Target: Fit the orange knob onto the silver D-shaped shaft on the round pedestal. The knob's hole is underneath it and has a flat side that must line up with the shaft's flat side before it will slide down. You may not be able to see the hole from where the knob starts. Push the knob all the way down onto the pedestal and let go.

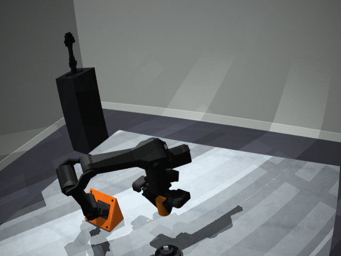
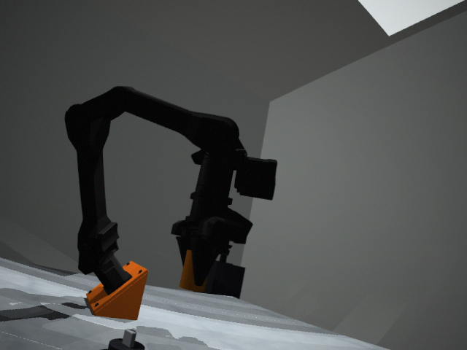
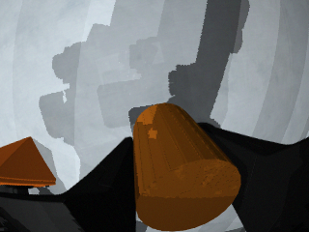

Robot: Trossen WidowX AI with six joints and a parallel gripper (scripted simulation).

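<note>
The black arm point(image 1: 115, 161) rises from its orange base point(image 1: 114, 213), bends at the elbow and drops its wrist downward, the gripper point(image 1: 165, 204) clamped on the orange knob point(image 3: 181, 170) and held above the table.

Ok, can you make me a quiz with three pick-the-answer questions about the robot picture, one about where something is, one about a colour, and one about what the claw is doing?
1. Where is the round black pedestal with the silver D-shaped shaft?
A. at the bottom edge of the top view
B. on top of the tall black box
C. inside the gripper

2. What colour is the wedge-shaped base under the black robot arm?
A. green
B. orange
C. white

3. What is the gripper doing?
A. wide open, holding nothing
B. shut on the orange cylinder knob
C. out of sight

Answers: 1 A, the pedestal peeks in at the bottom edge. 2 B, the wedge is bright orange. 3 B, the wrist view shows the knob between the black fingers.
</note>
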